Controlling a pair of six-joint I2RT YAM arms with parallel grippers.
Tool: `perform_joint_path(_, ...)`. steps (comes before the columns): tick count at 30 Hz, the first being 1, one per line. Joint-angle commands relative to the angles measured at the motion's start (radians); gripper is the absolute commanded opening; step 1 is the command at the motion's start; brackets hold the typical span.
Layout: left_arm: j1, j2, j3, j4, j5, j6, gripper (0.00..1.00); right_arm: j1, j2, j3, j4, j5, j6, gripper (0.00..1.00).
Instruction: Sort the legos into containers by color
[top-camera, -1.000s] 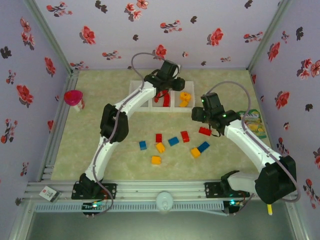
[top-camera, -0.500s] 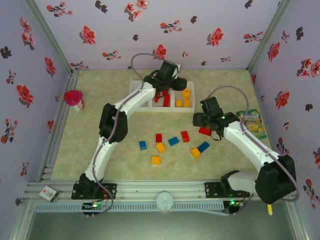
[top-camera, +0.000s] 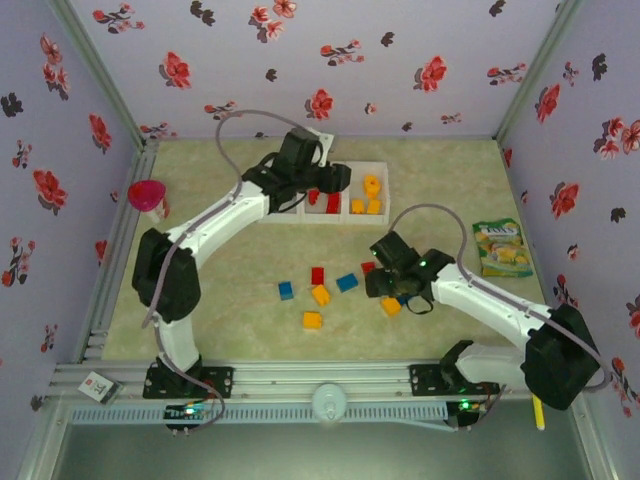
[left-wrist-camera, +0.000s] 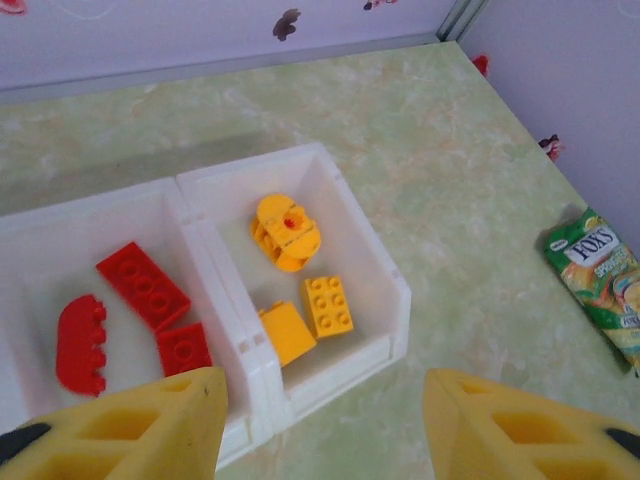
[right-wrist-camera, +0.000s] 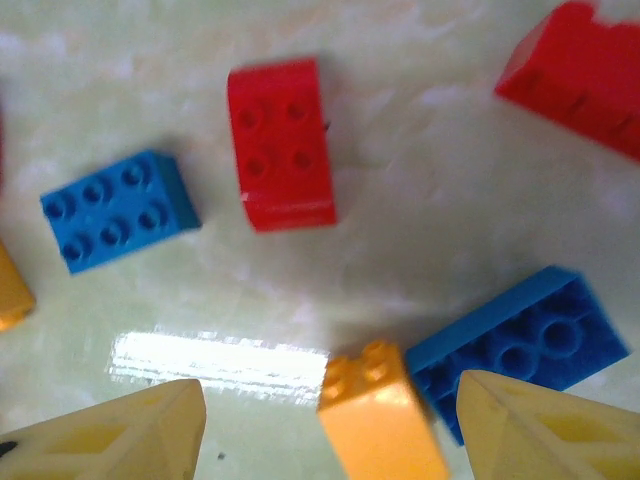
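The left gripper (left-wrist-camera: 325, 425), jaws spread and empty, is hovering at the near rim of the white plastic divided tray (left-wrist-camera: 395, 300), which is holding red plastic bricks (left-wrist-camera: 145, 285) and yellow plastic bricks (left-wrist-camera: 288, 232). Bare green tabletop (left-wrist-camera: 470, 180) is lying open toward 2 o'clock. The right gripper (right-wrist-camera: 330, 435), jaws spread, is hanging over an orange-yellow plastic brick (right-wrist-camera: 380, 420), with a blue plastic brick (right-wrist-camera: 520, 350) just beside it at 2 o'clock.

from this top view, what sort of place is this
Probably a robot training booth, not a home: flowered wall panels box in the table, and an aluminium rail spans its near edge.
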Motion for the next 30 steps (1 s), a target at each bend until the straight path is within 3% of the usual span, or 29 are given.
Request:
perform_joint_path(1, 0.012, -0.075, -0.097, 0.053, -0.032, 0.028, 0.55, 0.051, 0.017, 0.0, -0.051, 0.005, 0.084, 0.68)
perform_joint_path(13, 0.021, -0.247, -0.304, 0.055, -0.08, -0.016, 0.55, 0.104, 0.05, -0.022, -0.104, 0.061, 0.141, 0.68)
perform_joint_path(25, 0.026, -0.304, -0.344, 0.007, -0.109, -0.008, 0.55, 0.108, 0.089, -0.032, -0.087, 0.074, 0.139, 0.67)
perform_joint_path(30, 0.029, -0.31, -0.345, 0.004, -0.109, -0.007, 0.55, 0.11, 0.091, -0.033, -0.056, 0.032, 0.125, 0.63)
